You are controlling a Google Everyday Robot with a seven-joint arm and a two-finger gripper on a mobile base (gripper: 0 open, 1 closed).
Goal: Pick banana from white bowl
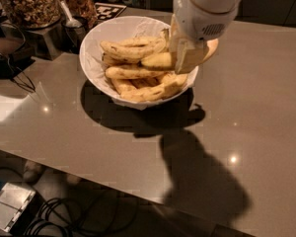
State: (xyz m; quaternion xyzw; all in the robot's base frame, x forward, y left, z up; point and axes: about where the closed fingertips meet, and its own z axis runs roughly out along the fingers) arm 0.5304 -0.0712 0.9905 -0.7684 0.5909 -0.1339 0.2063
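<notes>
The white bowl [117,27] stands at the back of the brown counter and holds several yellow bananas [130,72]. My gripper [183,56] hangs over the bowl's right side. It is shut on the banana [157,60], a plump yellow one held crosswise. One end of it sticks out left of the fingers [190,58], and the other end [210,47] reaches past the bowl's right rim. The banana is raised a little above the heap. The white arm covers the middle of the banana.
Glass jars of nuts [29,4] and a metal scoop [69,16] stand at the back left beside the bowl. A black-and-white tag [108,9] lies behind it. Cables [17,80] lie at the left. The counter's front edge [103,179] runs across below, with a box [10,206] on the floor.
</notes>
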